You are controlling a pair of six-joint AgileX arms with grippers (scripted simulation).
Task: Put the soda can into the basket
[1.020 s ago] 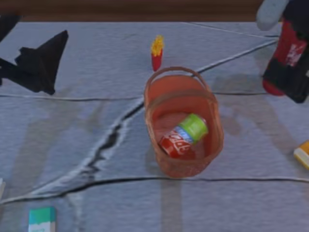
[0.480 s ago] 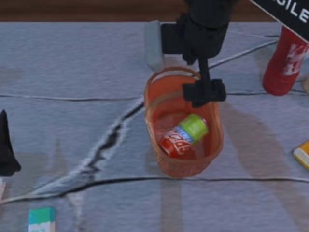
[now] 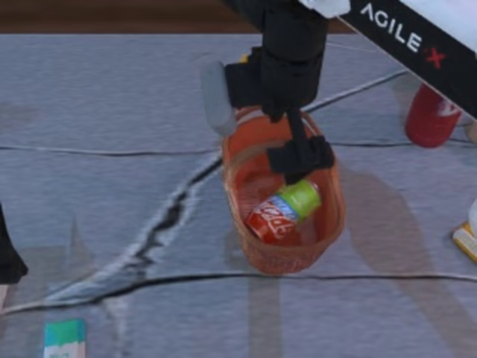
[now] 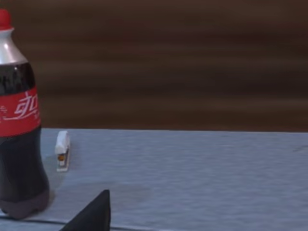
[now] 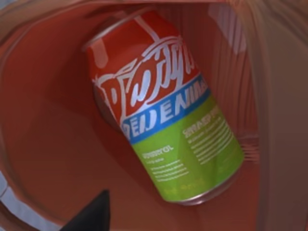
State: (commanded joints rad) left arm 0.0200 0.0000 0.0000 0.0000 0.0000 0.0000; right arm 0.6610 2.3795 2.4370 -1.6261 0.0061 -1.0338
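The soda can (image 3: 284,209) lies on its side inside the basket (image 3: 332,224), just below the right claw (image 3: 300,158), which hangs over the basket's opening; whether that claw is spread or pressed together I cannot tell. It grips nothing visible. The risk I'd guess at: coming away, the claw snags the arched handle and drags or tips the basket. The left claw (image 3: 7,257) sits parked far off at the table's edge.
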